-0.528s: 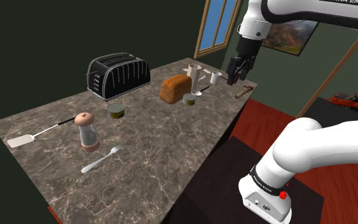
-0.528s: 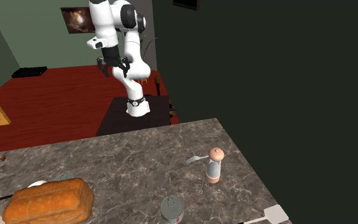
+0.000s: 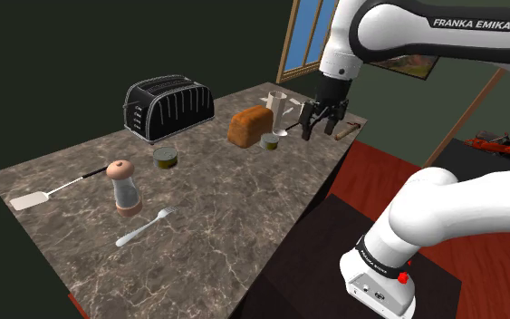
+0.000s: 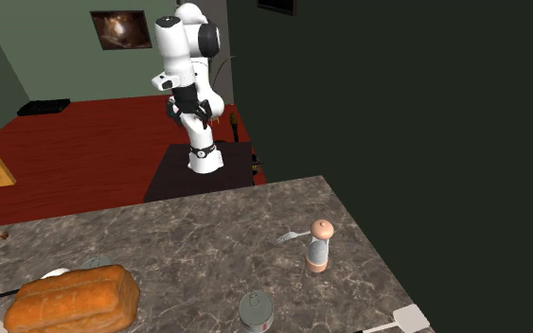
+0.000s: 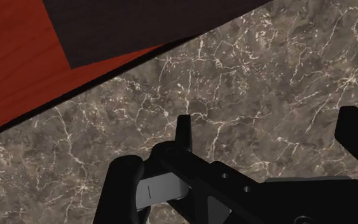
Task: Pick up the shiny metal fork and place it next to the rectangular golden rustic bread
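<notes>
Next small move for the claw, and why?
Probably carry the open claw across the counter toward the shoulder view's lower left. It hovers near the bread, while the fork lies untouched at the other end, beside the pepper grinder.

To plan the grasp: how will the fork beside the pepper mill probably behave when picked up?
The fork looks thin and metallic, so probably stiff and light. It lies flat on the smooth counter, so it may slide when pinched. The pepper mill stands close and could tip if bumped.
</notes>
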Controlling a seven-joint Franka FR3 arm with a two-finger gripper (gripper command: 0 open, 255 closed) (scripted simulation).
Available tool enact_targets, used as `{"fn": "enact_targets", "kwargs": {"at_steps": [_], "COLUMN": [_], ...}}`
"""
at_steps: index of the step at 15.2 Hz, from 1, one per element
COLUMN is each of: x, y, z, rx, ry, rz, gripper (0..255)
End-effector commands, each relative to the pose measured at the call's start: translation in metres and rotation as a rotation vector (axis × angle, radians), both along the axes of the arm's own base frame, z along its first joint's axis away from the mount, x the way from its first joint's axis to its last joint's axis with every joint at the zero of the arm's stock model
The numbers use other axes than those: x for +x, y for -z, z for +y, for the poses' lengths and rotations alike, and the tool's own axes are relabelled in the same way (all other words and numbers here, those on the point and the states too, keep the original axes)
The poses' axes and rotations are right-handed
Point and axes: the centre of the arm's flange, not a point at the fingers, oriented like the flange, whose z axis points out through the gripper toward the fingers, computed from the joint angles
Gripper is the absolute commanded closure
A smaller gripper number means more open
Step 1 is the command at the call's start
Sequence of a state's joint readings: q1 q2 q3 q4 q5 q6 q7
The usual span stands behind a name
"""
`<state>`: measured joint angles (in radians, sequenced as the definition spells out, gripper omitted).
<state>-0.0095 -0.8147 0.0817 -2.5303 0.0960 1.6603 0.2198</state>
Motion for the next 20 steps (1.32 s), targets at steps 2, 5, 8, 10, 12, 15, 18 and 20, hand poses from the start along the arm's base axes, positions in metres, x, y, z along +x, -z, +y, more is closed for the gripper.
{"fn": "enact_targets", "kwargs": {"at_steps": [2, 5, 8, 10, 12, 15, 18, 20], "x": [0.006, 0.015, 0.025, 0.033, 0.042, 0.057, 0.073, 0.085], "y": [0.023, 0.046, 0.069, 0.085, 0.100, 0.122, 0.144, 0.158], "z": [0.029, 0.057, 0.085, 0.103, 0.121, 0.148, 0.173, 0.190], "rx": [0.015, 0.030, 0.044, 0.054, 0.063, 0.078, 0.092, 0.102], "ry": [0.075, 0.145, 0.216, 0.263, 0.310, 0.380, 0.451, 0.498], "rz": [0.004, 0.009, 0.014, 0.017, 0.020, 0.025, 0.030, 0.033], "gripper": [0, 0, 0, 0, 0, 0, 0, 0]}}
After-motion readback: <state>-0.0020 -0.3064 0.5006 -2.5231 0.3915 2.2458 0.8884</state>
